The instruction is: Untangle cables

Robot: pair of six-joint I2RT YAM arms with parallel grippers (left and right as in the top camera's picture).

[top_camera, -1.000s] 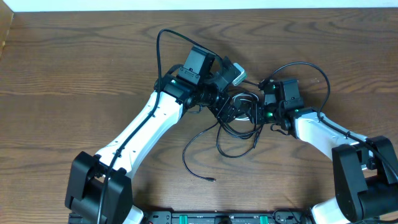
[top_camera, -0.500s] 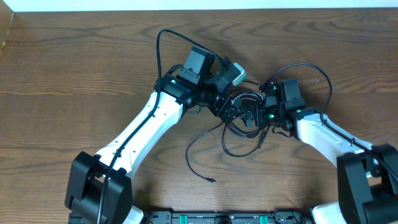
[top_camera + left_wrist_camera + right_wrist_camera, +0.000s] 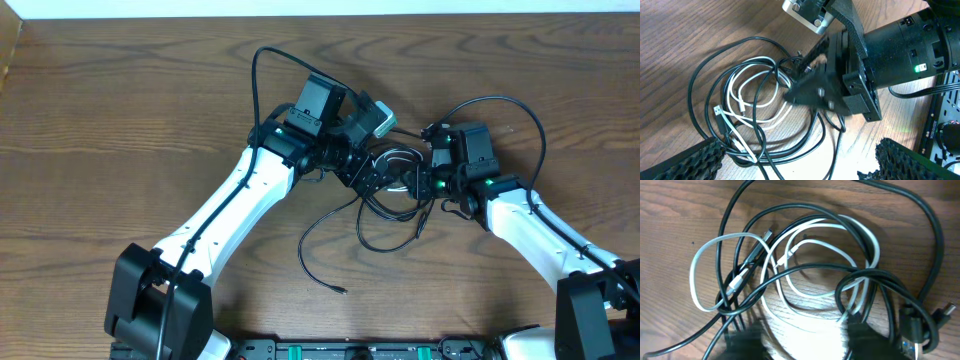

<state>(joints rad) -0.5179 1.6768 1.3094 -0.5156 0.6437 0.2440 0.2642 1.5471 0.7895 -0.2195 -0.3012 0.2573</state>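
Note:
The cables (image 3: 385, 205) lie in a tangle on the wooden table between my two grippers. Several black cords (image 3: 705, 80) loop around a shorter white one (image 3: 747, 82). One black tail (image 3: 310, 255) runs toward the front and ends in a small plug. My left gripper (image 3: 367, 180) is open, its fingers (image 3: 800, 165) wide apart on either side of the tangle's edge. My right gripper (image 3: 415, 185) is partly closed, its blurred fingers (image 3: 807, 342) low at the tangle with black and white loops (image 3: 825, 227) lying across them. It also shows in the left wrist view (image 3: 810, 90), reaching into the loops.
The thicker black wires of the arms (image 3: 530, 120) arc over the table behind the left wrist (image 3: 262, 60) and the right wrist. A white wall edge (image 3: 320, 8) runs along the back. Bare wooden table (image 3: 120, 120) lies to the left.
My right arm has risen a little, and the lower black loops have shifted right. The left arm has stayed put.

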